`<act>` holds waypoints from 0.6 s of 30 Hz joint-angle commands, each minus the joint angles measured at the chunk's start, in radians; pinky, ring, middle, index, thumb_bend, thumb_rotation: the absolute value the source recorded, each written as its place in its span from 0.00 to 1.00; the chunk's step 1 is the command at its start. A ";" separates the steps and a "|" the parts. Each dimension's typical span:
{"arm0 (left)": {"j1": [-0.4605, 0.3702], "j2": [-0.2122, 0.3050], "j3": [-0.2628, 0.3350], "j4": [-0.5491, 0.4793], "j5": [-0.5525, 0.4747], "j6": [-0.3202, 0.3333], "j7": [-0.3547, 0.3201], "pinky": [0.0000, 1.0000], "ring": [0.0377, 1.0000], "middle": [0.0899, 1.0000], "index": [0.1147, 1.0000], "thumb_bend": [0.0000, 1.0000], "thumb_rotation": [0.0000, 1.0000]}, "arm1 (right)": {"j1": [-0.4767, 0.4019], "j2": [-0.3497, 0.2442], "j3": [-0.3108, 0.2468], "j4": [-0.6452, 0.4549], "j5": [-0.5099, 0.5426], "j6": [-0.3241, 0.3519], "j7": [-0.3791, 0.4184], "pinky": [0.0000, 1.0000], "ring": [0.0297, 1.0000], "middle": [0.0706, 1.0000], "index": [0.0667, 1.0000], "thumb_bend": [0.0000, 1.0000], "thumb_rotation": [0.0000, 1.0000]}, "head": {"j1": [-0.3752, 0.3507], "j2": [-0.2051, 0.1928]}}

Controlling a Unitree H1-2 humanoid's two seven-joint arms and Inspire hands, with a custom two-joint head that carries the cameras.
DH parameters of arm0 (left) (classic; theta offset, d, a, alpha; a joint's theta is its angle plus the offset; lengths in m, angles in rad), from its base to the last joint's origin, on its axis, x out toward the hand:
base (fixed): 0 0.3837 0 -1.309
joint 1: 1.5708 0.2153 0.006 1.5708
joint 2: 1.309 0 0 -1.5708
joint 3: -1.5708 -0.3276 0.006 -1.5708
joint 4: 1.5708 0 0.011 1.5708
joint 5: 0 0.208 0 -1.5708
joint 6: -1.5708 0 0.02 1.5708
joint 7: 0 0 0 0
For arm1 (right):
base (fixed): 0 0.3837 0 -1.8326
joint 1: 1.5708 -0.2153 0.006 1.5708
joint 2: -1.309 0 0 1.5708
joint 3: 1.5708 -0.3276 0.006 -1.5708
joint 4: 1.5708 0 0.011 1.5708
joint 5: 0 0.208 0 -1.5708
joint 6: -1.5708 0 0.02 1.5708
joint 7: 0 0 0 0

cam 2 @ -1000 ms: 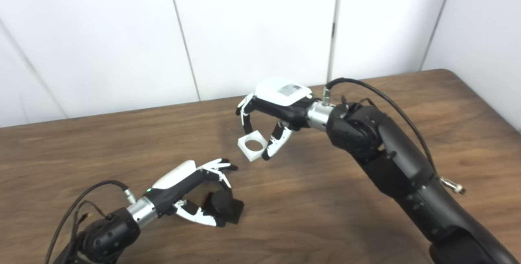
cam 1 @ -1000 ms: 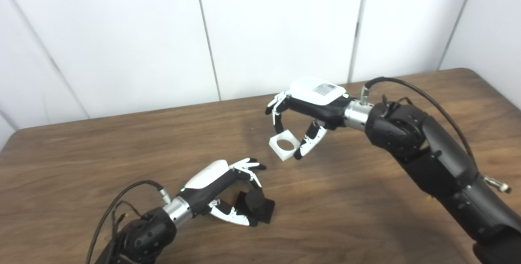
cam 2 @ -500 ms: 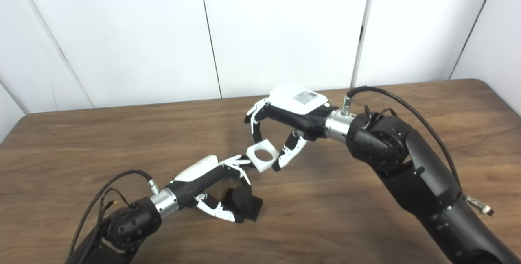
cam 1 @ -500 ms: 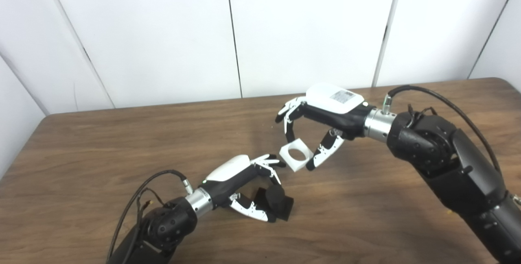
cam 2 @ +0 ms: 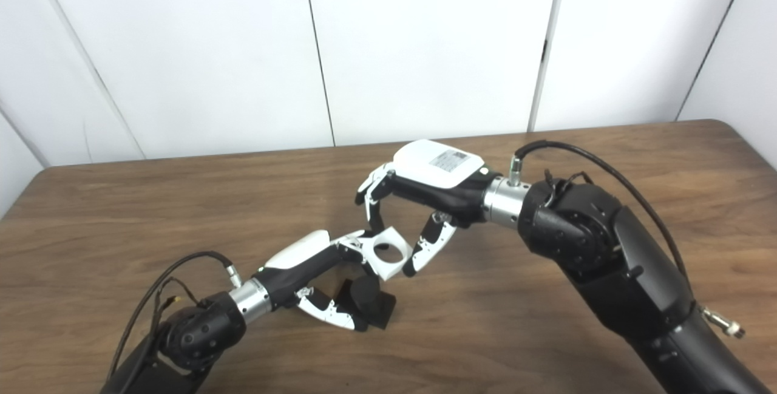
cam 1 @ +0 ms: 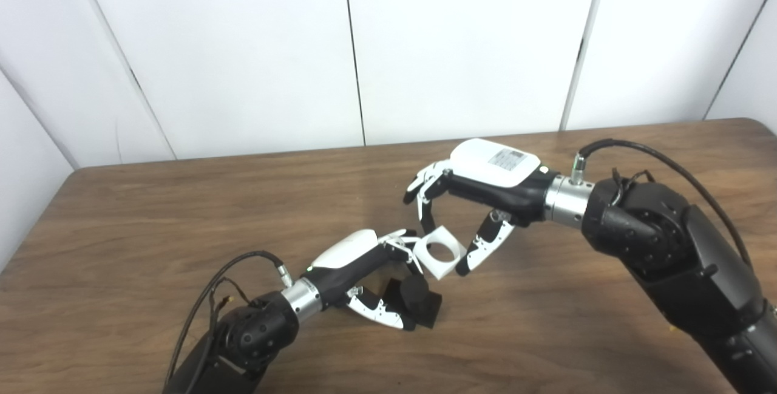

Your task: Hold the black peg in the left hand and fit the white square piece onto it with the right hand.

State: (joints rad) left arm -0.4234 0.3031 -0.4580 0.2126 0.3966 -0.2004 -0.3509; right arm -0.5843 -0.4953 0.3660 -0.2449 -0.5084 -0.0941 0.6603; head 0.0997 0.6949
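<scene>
The black peg (cam 1: 416,300), a short round post on a square black base, rests on the wooden table (cam 1: 182,212) near its front middle. My left hand (cam 1: 364,266) is shut on the black peg, fingers over its top and thumb against its near side. My right hand (cam 1: 470,200) holds the white square piece (cam 1: 439,252), which has a round hole through it, pinched between fingers and thumb. The piece hangs just above and slightly behind the peg, touching or nearly touching my left hand's fingertips. The same piece (cam 2: 387,252) shows clearly in the right eye view.
The brown table runs to a white panelled wall (cam 1: 364,48) at the back. Black cables (cam 1: 643,151) loop off both wrists. The table's left edge (cam 1: 36,224) and right rear corner are in view.
My right hand has drawn the white square piece toward the peg, closing the gap to my left hand. The camera shifted during the first half second, so the scene sits further right.
</scene>
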 commanded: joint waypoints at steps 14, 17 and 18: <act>0.013 0.004 -0.033 0.028 0.049 0.082 -0.050 0.95 0.99 0.90 0.43 0.51 0.08 | -0.017 0.045 0.016 -0.010 0.014 -0.018 0.006 0.78 0.83 0.77 0.44 0.51 0.14 | 0.012 0.007; 0.012 0.002 -0.034 0.030 0.049 0.083 -0.049 0.95 0.99 0.90 0.43 0.51 0.08 | -0.015 0.052 0.022 0.001 0.010 -0.022 0.000 0.78 0.84 0.77 0.44 0.51 0.14 | 0.015 0.006; 0.012 0.001 -0.034 0.031 0.048 0.083 -0.048 0.95 0.99 0.90 0.43 0.51 0.08 | -0.014 0.054 0.023 0.006 0.010 -0.025 -0.003 0.78 0.84 0.77 0.44 0.51 0.14 | 0.015 0.006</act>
State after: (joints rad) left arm -0.4271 0.2964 -0.4636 0.2109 0.3966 -0.1773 -0.3511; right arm -0.5637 -0.4482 0.3987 -0.2295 -0.5085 -0.0958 0.6728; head 0.1150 0.6995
